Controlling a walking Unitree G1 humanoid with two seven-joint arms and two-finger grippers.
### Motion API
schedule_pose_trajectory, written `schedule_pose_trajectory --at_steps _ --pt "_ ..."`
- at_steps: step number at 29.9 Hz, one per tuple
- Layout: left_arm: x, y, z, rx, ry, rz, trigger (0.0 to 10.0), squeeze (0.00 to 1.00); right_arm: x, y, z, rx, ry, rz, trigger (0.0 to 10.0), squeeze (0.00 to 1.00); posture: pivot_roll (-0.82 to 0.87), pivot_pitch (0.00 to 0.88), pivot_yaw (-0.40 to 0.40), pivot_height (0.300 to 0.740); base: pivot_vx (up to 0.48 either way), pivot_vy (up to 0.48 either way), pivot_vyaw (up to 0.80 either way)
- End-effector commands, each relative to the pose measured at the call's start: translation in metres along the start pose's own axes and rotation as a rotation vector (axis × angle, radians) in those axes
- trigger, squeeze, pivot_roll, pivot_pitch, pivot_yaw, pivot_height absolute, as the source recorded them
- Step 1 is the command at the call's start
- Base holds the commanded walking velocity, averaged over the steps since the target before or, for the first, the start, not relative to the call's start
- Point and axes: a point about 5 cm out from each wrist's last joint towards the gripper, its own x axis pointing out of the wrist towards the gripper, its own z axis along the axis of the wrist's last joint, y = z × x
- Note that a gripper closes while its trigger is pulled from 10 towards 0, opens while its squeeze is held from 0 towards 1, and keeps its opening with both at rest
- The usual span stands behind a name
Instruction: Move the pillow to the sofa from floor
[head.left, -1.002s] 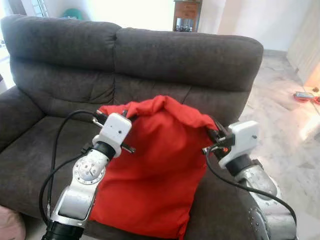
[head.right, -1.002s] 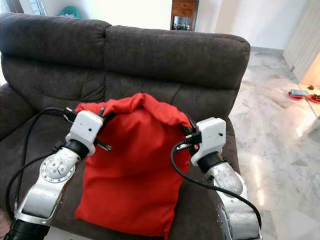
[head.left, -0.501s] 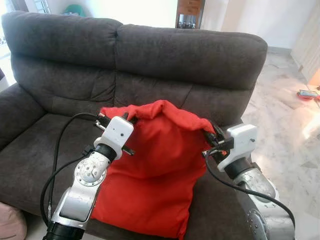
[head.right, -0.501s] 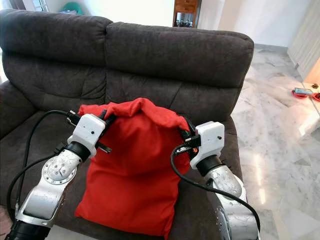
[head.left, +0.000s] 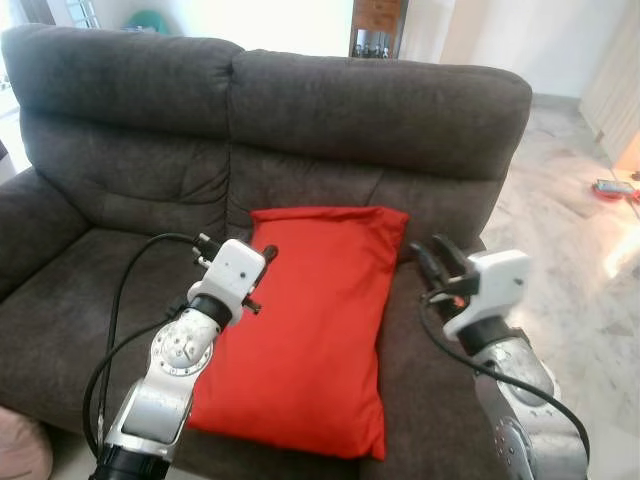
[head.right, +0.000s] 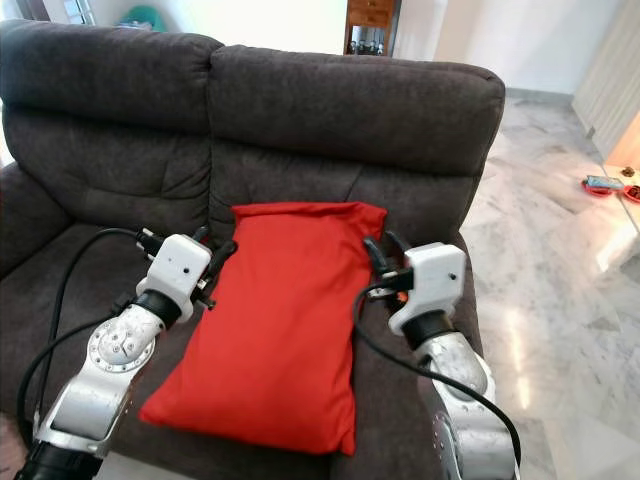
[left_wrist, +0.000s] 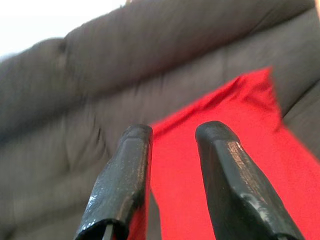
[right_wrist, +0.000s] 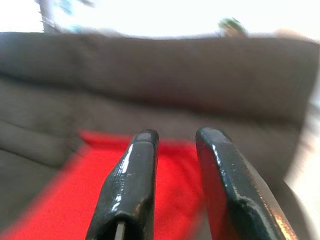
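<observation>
Now pillow (head.left: 318, 320) lies flat on sofa (head.left: 380, 110) seat, top against backrest, lower corner overhanging seat's front edge. My left gripper (head.left: 262, 256) and right gripper (head.left: 432, 258) parted, empty, flanking pillow. Risk: fingers snag fabric, drag pillow off.

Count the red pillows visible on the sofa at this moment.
1. The red pillow lies on the sofa seat, its top edge against the backrest, between the left gripper and the right gripper, both open beside it.

The pillow (head.left: 308, 330) lies on the sofa (head.left: 120, 150) seat, its far edge against the backrest. Left end effector (head.left: 238, 248) sits just beside its left edge, right end effector (head.left: 432, 258) just beside its right.
</observation>
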Motion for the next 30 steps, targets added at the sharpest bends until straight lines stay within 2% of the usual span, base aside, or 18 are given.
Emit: schedule_pose_trajectory --at_steps 1,3,5,6,7,9,11,13,19,20,22,25,27,30 --pt "-0.003 0.006 -0.019 -0.04 0.061 0.052 10.0 0.0 -0.007 -0.019 -0.024 0.02 0.083 -0.107 10.0 0.0 0.02 0.018 -0.037 0.74 0.0 0.0 0.0" --pt "-0.005 0.008 -0.034 -0.058 0.112 0.086 10.0 0.0 -0.013 -0.031 -0.044 0.056 0.145 -0.174 10.0 0.0 0.02 0.017 -0.036 0.74 0.0 0.0 0.0" --pt "-0.006 0.008 -0.037 -0.058 0.121 0.093 10.0 0.0 -0.015 -0.033 -0.047 0.053 0.153 -0.185 10.0 0.0 0.02 0.017 -0.036 0.74 0.0 0.0 0.0" --pt "-0.009 0.008 -0.043 -0.05 0.138 0.107 10.0 0.0 -0.018 -0.037 -0.056 0.061 0.182 -0.209 10.0 0.0 0.02 0.014 -0.034 0.74 0.0 0.0 0.0" --pt "-0.017 0.009 -0.059 -0.047 0.178 0.143 10.0 0.0 -0.026 -0.043 -0.075 0.079 0.233 -0.245 10.0 0.0 0.02 0.012 -0.033 0.74 0.0 0.0 0.0" --pt "-0.023 0.01 -0.069 -0.063 0.201 0.172 10.0 0.0 -0.031 -0.045 -0.086 0.084 0.258 -0.254 10.0 0.0 0.02 0.009 -0.031 0.74 0.0 0.0 0.0" --pt "-0.031 0.009 -0.078 -0.067 0.217 0.191 10.0 0.0 -0.036 -0.042 -0.097 0.09 0.282 -0.24 10.0 0.0 0.02 0.006 -0.03 0.74 0.0 0.0 0.0" --pt "-0.046 0.007 -0.09 -0.072 0.237 0.218 10.0 0.0 -0.045 -0.035 -0.111 0.031 0.312 -0.194 10.0 0.0 0.03 0.003 -0.031 0.74 0.0 0.0 0.0" --pt "-0.067 0.003 -0.101 -0.064 0.254 0.229 10.0 0.0 -0.063 -0.025 -0.123 0.106 0.306 -0.212 10.0 0.0 0.04 0.002 -0.033 0.74 0.0 0.0 0.0" --pt "-0.067 0.003 -0.101 -0.064 0.254 0.229 10.0 0.0 -0.063 -0.025 -0.123 0.106 0.306 -0.212 10.0 0.0 0.04 0.002 -0.033 0.74 0.0 0.0 0.0" --pt "-0.079 -0.002 -0.116 -0.075 0.296 0.218 10.0 0.0 -0.074 -0.022 -0.135 0.126 0.335 -0.225 10.0 0.0 0.03 0.0 -0.031 0.74 0.0 0.0 0.0" --pt "-0.086 -0.004 -0.127 -0.094 0.34 0.227 10.0 0.0 -0.081 -0.021 -0.145 0.111 0.384 -0.225 10.0 0.0 0.03 0.0 -0.031 0.74 0.0 0.0 0.0" --pt "-0.092 -0.007 -0.138 -0.15 0.39 0.243 10.0 0.0 -0.089 -0.022 -0.154 0.112 0.415 -0.232 10.0 0.0 0.02 0.0 -0.035 0.74 0.0 0.0 0.0" --pt "-0.092 -0.009 -0.141 -0.162 0.405 0.234 10.0 0.0 -0.094 -0.026 -0.158 0.125 0.439 -0.257 10.0 0.0 0.02 0.0 -0.039 0.74 0.0 0.0 0.0"
